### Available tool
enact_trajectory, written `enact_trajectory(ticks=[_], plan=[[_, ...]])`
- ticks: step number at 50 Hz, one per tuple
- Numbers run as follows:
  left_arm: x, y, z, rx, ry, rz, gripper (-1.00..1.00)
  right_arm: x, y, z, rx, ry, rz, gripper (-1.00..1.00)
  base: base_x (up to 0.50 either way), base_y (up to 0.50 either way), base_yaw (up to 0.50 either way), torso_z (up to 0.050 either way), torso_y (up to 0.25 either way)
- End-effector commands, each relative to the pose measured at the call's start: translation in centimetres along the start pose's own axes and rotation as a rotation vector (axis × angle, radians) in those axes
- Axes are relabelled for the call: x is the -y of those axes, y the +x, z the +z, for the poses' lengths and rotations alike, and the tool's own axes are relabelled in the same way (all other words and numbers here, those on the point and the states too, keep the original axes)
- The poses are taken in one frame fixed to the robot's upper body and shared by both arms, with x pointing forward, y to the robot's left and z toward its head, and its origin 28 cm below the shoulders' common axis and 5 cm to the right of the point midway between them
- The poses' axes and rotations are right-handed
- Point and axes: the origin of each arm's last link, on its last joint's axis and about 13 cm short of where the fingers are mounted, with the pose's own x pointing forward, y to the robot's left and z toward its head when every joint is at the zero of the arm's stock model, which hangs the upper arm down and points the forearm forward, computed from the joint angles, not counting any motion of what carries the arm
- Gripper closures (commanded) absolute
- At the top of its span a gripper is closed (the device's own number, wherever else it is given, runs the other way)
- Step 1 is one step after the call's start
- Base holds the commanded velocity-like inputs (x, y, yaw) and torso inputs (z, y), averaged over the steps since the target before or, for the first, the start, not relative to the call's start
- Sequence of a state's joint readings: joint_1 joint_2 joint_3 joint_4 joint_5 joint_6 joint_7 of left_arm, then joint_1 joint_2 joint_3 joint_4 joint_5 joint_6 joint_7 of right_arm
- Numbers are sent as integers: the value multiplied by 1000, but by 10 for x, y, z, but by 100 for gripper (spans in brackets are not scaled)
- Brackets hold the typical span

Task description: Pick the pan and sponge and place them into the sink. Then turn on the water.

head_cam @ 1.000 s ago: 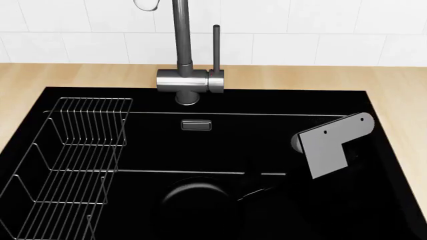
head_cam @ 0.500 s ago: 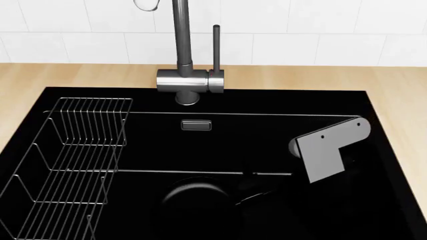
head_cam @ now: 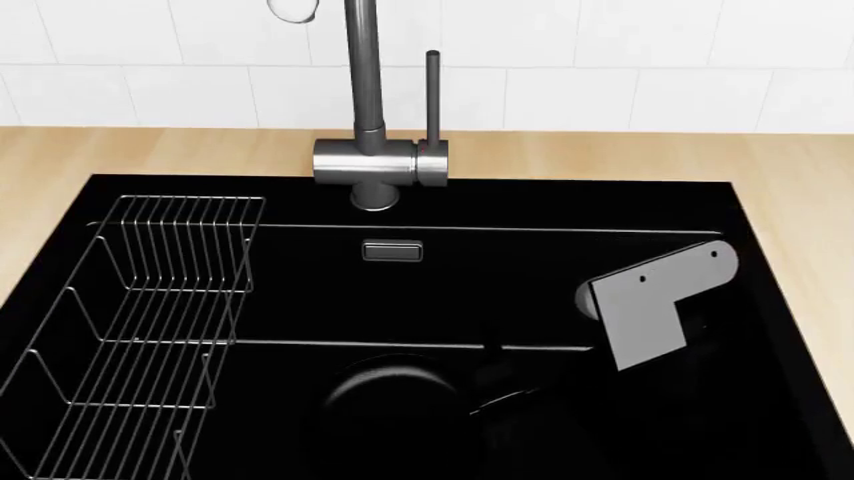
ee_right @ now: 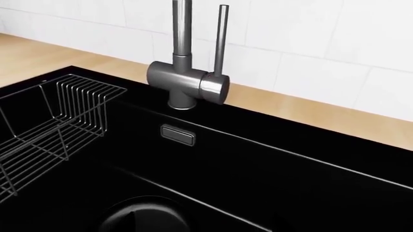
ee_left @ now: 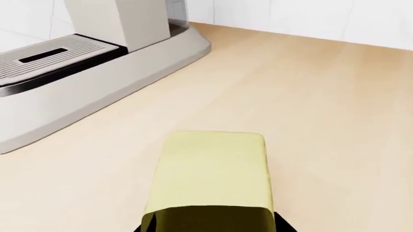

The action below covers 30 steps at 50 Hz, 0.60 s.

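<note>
**Slight drift of right arm over sink; sponge gripped at left**

Shifted a touch lower and inward since a second ago: grey bracket of the right arm (head_cam: 654, 300), now further over the sink (head_cam: 561, 205). Nothing else displaced in the head view.

Right claw: black on black below the bracket, cannot tell whether released or clenched. Not seen in its own wrist view either.

Left claw (ee_left: 210, 228): clenched on the sponge (ee_left: 210, 179), dark slivers of fingers (ee_left: 147, 226) against both sides of its near end. Sponge pale yellow, jutting straight ahead of the claw.

Edges and room:
- Ahead of the left claw, open wooden counter (ee_left: 322, 96); off to one side, pale grey appliance (ee_left: 96, 53) with slotted tray, well apart from the sponge.
- Ahead of the right claw, faucet (ee_right: 187, 82) with upright lever (ee_right: 221, 38) on the sink's far rim, overflow slot (ee_right: 177, 135) just under it.
- Wire rack (head_cam: 147, 320) along the basin wall farthest from the right claw.
- Pan (head_cam: 390, 405) on the basin floor, near the bracket, between it and the rack; handle hard to separate from the black floor.

Surface and room: light wood counter around a matte-black basin, white tiled wall (head_cam: 601, 60) behind.

Views: sponge and appliance in the left wrist view only; pan (ee_right: 145, 217) cut off at the picture's edge in the right wrist view.
</note>
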<state>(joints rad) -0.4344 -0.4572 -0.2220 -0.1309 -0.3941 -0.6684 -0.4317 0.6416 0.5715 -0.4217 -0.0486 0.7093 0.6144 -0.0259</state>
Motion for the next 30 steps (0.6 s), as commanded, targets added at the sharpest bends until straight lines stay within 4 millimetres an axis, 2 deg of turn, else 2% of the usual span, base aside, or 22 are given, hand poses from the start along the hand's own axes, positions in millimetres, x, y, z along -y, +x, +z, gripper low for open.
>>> enact_trajectory(ticks=[1, 16, 19, 25, 30], plan=[[2, -4, 2, 20, 28, 27, 100, 0, -1, 1, 3, -2, -5, -100, 0, 0, 0, 0, 0], [22, -30, 39, 155, 18, -151, 100, 6, -11, 9, 34, 5, -47, -100, 0, 0, 0, 0, 0], [20, -33, 44, 172, 21, -184, 100, 7, -13, 10, 44, 12, -57, -100, 0, 0, 0, 0, 0], [27, -41, 49, 185, 47, -264, 100, 15, -22, 16, 43, 34, -165, -100, 0, 0, 0, 0, 0], [34, -48, 54, 195, 68, -345, 100, 16, -27, 20, 60, 56, -181, -100, 0, 0, 0, 0, 0]])
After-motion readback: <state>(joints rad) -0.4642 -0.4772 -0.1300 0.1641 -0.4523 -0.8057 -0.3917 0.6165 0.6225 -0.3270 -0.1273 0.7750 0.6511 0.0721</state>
